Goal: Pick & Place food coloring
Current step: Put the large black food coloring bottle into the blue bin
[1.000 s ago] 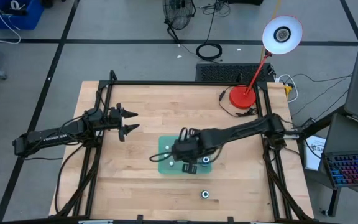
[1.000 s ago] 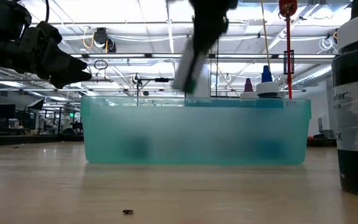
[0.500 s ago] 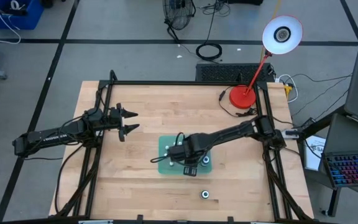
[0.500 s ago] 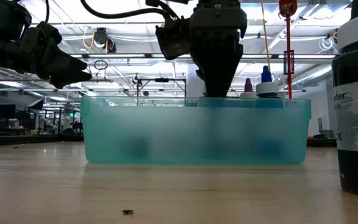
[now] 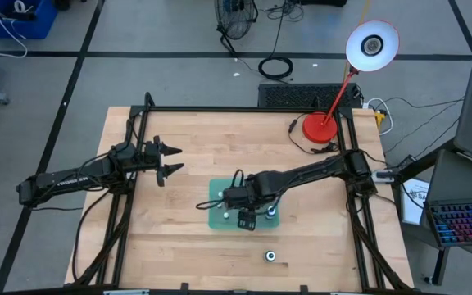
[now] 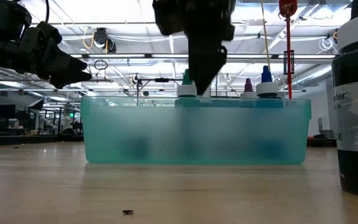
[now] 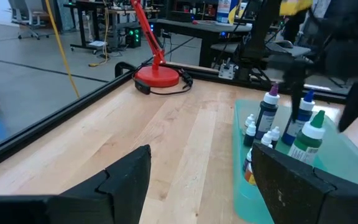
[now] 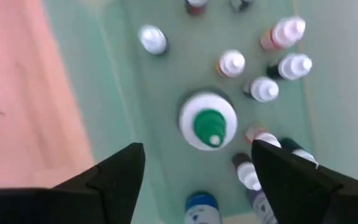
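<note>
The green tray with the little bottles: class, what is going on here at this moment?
The right arm's tool hangs open over the green tray, straight above a green-topped food coloring bottle that stands upright in the tray among smaller bottles, free of the fingers. One more bottle stands alone on the table, near its front edge. The left arm's tool waits open off to the left, holding nothing.

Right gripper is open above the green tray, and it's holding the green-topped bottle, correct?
Not quite. The right gripper is open above the green tray, but it holds nothing: the right wrist view shows the green-topped bottle standing in the tray, clear of both fingers.
</note>
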Robot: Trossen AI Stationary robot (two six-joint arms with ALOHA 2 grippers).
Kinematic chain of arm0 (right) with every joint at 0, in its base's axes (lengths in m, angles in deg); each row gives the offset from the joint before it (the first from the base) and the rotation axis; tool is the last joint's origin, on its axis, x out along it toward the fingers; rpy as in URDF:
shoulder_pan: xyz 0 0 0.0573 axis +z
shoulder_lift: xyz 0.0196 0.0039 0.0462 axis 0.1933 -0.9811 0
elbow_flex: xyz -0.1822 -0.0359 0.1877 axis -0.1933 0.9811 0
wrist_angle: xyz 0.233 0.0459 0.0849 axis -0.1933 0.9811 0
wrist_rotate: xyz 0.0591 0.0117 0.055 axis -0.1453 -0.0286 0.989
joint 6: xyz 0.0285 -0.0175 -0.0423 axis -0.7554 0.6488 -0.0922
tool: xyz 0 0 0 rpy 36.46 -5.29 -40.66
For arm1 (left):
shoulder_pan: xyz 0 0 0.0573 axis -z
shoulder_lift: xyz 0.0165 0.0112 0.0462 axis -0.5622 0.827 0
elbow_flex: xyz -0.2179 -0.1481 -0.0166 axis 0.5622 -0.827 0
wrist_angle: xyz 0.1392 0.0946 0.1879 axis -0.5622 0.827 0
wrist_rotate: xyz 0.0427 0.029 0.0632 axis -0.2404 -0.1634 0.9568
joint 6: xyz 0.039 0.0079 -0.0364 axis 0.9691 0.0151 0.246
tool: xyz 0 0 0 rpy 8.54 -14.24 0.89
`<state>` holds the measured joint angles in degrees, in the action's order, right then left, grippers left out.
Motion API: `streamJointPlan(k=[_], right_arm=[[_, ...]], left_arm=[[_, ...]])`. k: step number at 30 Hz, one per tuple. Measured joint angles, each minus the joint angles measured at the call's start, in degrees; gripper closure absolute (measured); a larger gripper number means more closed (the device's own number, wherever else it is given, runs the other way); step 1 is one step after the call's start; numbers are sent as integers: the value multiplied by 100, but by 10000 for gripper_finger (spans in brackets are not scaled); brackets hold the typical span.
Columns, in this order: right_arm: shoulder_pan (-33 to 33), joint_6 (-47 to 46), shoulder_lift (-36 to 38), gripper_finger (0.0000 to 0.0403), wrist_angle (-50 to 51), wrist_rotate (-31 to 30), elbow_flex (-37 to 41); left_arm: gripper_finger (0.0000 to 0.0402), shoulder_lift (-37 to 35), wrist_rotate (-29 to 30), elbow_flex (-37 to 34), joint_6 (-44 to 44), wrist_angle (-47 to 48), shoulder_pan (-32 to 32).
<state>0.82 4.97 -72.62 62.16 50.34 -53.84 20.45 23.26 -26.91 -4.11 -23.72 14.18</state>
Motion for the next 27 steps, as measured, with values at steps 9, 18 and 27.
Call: streamJointPlan(k=[9,18,27], right_arm=[[568,-241,709,134,-494,1034,-5],[2263,-365,843,172,-721,-159,125],[2705,-750,831,193,-840,-756,804]], left_arm=[[128,0,0,0,-2,2,0],[128,2,0,0,-2,7,-2],[128,2,0,0,-2,7,0]])
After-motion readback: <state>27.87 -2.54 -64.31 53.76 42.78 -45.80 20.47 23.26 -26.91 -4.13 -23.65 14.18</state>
